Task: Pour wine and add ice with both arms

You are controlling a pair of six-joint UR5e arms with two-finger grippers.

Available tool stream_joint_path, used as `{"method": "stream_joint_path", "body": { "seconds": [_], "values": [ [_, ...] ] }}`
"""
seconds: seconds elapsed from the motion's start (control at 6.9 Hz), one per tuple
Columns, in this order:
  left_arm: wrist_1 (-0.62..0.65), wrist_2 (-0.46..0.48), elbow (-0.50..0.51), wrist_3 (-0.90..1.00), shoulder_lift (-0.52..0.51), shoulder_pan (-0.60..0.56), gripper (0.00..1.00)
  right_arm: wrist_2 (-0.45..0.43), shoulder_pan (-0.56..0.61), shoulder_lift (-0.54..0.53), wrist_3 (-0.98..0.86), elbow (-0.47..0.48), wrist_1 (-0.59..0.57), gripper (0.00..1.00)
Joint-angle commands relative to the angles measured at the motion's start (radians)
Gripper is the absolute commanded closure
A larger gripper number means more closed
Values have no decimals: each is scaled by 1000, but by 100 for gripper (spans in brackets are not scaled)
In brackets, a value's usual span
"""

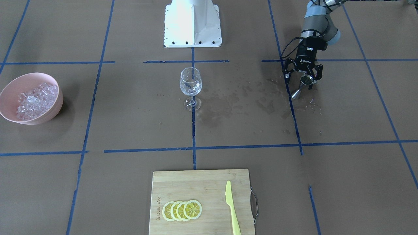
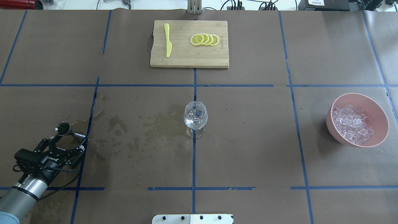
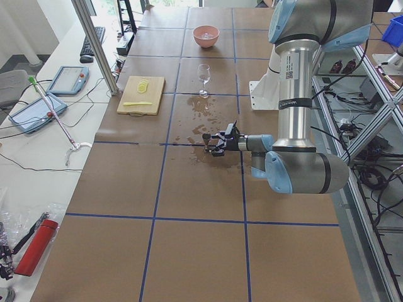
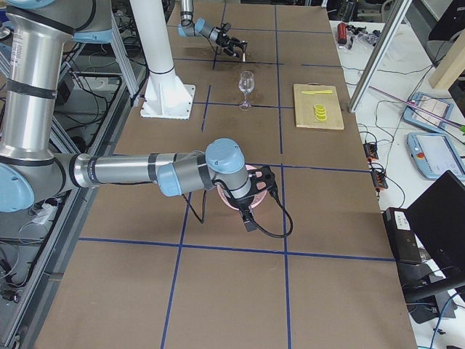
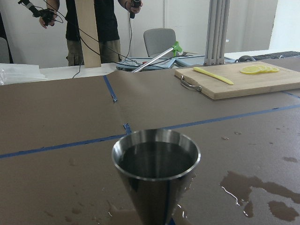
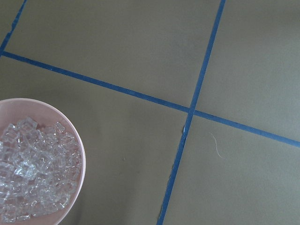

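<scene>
Sitting heaped in one pink bowl [image 2: 374,109] at the table's right end: ice [image 2: 351,124], too many chunks to count. Right gripper [image 4: 251,193] hangs just over that bowl, so the right arm is far nearer; its fingers are wide open. Left gripper [image 1: 302,80] at the left end, jaws wide either side of one upright steel jigger [image 1: 298,91], contact unclear. One wine glass [image 1: 190,83] at centre, well apart from both. Far edge: one cutting board [image 1: 196,186], four lemon slices [image 1: 183,210], one yellow knife [image 1: 231,205].
</scene>
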Motion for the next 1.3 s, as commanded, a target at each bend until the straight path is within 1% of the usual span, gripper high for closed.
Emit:
{"method": "stream_joint_path", "body": {
  "seconds": [0.0,0.43,0.58,0.72,1.16],
  "values": [
    [0,-14,0,-6,1,-32,6,0,-1,0,0,1,0,0],
    [0,-20,1,-5,2,-60,7,0,0,0,0,1,0,0],
    [0,-20,3,-5,-1,-58,12,0,0,0,0,1,0,0],
    [0,-18,23,-5,-7,-55,22,0,0,0,0,1,0,0],
    [0,-18,30,-5,-30,-52,24,0,-1,-1,0,1,0,0]
  ]
}}
